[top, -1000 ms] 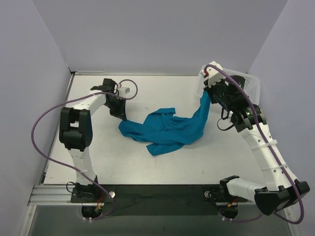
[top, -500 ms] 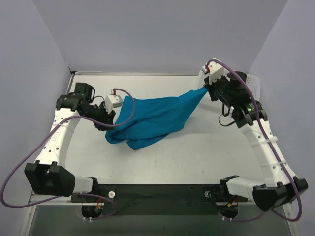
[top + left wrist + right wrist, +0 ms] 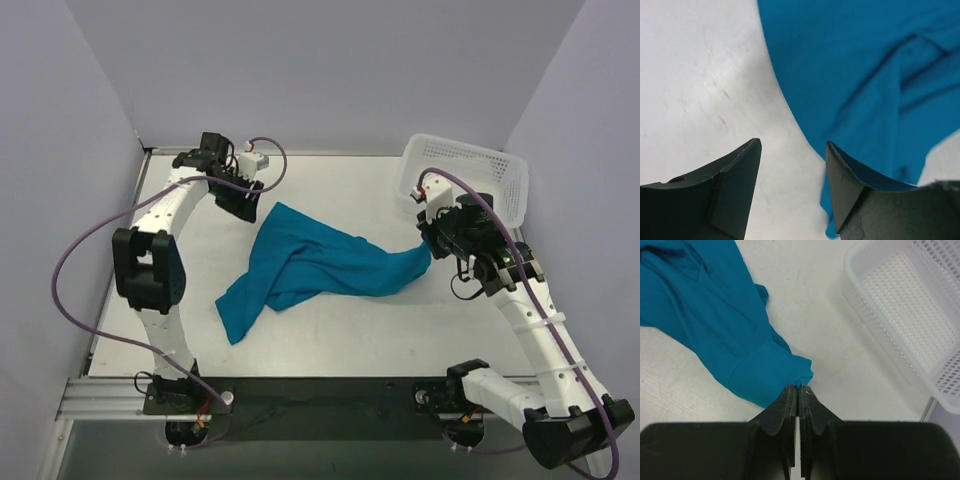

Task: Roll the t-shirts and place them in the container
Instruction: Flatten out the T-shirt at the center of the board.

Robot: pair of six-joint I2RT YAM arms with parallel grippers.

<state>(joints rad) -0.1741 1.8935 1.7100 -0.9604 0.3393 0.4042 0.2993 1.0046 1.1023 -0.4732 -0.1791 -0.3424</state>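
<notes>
Just a white plastic mesh basket (image 3: 460, 152) sitting at the far right corner of the pale tabletop (image 3: 340, 180), plain lilac-grey walls (image 3: 320, 70) all round.

The t-shirt (image 3: 310, 265) is plain teal-blue all over, darker along its folds. The basket (image 3: 505, 175) at the bench's far right corner is white plastic, patterned with a fine grid of small holes. The bench (image 3: 350, 330) is off-white with faint grey scuffs. The left end effector (image 3: 792, 145) and right end effector (image 3: 799, 387) have black fingers. The left arm (image 3: 175, 207) and right arm (image 3: 540, 320) are white with black joints, and their cables (image 3: 60, 280) are purple.
</notes>
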